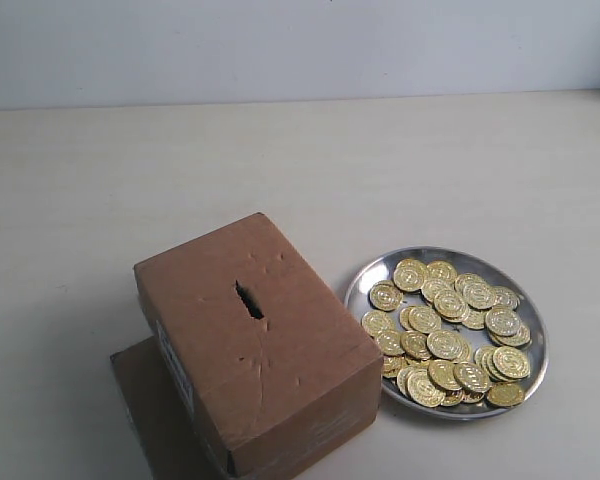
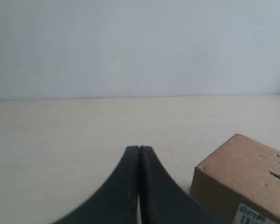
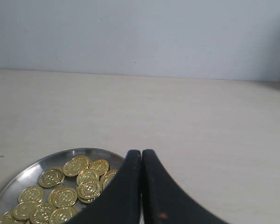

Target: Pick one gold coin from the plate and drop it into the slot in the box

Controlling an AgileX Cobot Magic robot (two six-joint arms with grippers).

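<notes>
L gripper [image 2: 139,149], seen only in its wrist view: black curved fingers pressed tip to tip, nothing between, w/ a corner of the brown cardboard box [image 2: 242,179] & its white label nearby on the pale table [image 2: 60,135]. R gripper [image 3: 141,153] is likewise closed & empty, near the shiny round metal plate [image 3: 23,175]. Exterior view alone gives the full layout: dented box w/ ragged dark box slot [image 1: 249,300] mid-top, resting on a flat cardboard sheet [image 1: 140,390], plate just beside it, heaped w/ embossed gold coins [image 1: 450,335].

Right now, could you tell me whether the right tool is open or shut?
Shut. In the right wrist view the right tool has both fingers pressed together, with no gap and nothing between them.
</notes>
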